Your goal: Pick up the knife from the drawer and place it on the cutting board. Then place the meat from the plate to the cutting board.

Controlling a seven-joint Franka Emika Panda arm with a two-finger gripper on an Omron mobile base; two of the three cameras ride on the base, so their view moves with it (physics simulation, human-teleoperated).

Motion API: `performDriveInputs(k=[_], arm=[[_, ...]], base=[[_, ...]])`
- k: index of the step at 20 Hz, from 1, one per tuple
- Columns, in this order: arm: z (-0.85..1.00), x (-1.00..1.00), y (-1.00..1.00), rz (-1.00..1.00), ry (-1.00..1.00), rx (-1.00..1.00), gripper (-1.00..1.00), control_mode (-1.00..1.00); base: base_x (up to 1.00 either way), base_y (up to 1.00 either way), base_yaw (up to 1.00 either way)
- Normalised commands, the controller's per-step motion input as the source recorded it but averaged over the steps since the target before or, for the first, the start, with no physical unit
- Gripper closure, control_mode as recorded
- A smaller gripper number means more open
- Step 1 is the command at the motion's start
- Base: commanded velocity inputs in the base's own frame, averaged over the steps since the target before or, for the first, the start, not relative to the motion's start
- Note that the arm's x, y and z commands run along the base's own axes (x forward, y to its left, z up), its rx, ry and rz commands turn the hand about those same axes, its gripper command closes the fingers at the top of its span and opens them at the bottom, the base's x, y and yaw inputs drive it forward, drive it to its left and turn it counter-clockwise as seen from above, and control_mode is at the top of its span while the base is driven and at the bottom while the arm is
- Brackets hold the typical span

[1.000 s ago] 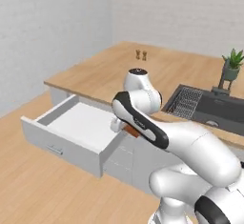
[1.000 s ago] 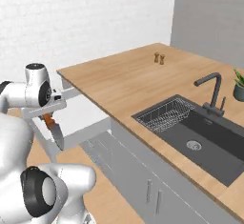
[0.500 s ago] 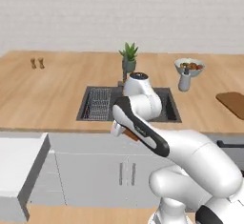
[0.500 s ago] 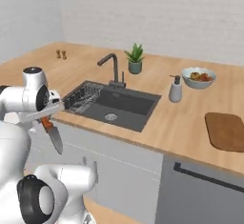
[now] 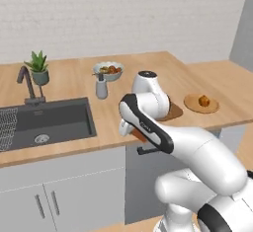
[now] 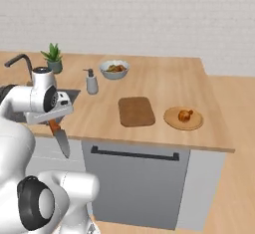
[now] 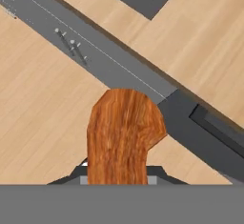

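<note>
A light wooden counter point(image 6: 164, 86) with a fine grain runs below a white brick wall, and under it stand flat grey cabinet fronts, one with a dark bar handle point(image 6: 134, 154). The pincer point(image 6: 54, 124) hangs in front of the counter edge, higher than the top, and it is pressed on the knife point(image 6: 60, 137): the reddish-orange handle sits between the fingers and the slim grey pointed blade points down toward the floor. In the hand view the handle point(image 7: 123, 135) looks like polished wood with wavy stripes and a rounded end. Far to the right of the pincer, up on the counter, lies the cutting board point(image 6: 136, 111), a flat brown rectangle with rounded corners, darker than the counter. Just beyond it, further right, is the round tan plate point(image 6: 172, 120) with a low rim, and the meat point(image 6: 185, 115), a small golden-brown lump, rests on it. Behind the pincer stand a grey soap dispenser point(image 6: 91, 82) and a white bowl point(image 6: 114, 69) with orange items. A dark sink point(image 5: 49, 122) with a bent tap point(image 5: 27, 84) and a small potted plant point(image 5: 38, 67) are to the left.
</note>
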Motion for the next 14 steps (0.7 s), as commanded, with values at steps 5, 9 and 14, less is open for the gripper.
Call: performDriveInputs(k=[5, 9, 14], arm=[[0.00, 0.00, 0.00, 0.00, 0.00, 0.00, 1.00, 1.00], [0.00, 0.00, 0.00, 0.00, 0.00, 0.00, 1.00, 1.00], [0.00, 0.00, 0.00, 0.00, 0.00, 0.00, 1.00, 1.00]], base=[[0.17, -0.99, 0.00], [0.20, -0.86, 0.00], [0.57, -0.44, 0.00]])
